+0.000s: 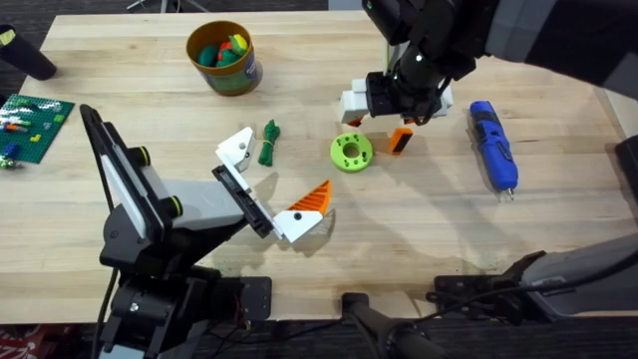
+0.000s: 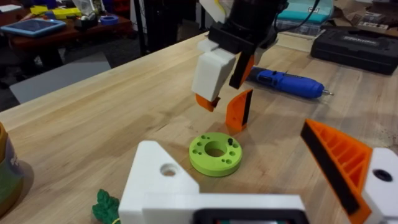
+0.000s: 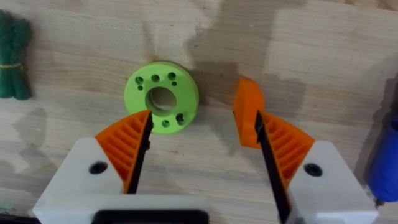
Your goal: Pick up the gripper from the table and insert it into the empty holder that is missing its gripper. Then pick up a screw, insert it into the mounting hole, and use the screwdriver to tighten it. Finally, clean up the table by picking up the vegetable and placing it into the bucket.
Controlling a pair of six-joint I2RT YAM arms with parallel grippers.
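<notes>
The first step is in hand: the right hand (image 3: pixel 202 146) hangs wide open and empty over the loose orange finger (image 3: pixel 247 112), which stands on the surface (image 1: pixel 419 229) beside the lime green disc (image 3: pixel 163 95). Next, I judge, it must lower and close on this finger, then carry it to the white holder (image 1: pixel 237 148) on the left hand (image 1: pixel 269 184), which holds nothing.

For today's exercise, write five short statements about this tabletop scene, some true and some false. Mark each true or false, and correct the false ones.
1. The screwdriver lies on the table. True.
2. The vegetable is already in the bucket. False: it lies on the table beside the holder.
3. The right gripper is open above the table. True.
4. The loose orange gripper lies flat on the lime green disc. False: it stands on the table beside the disc.
5. The left gripper holds the screwdriver. False: it holds nothing.
</notes>
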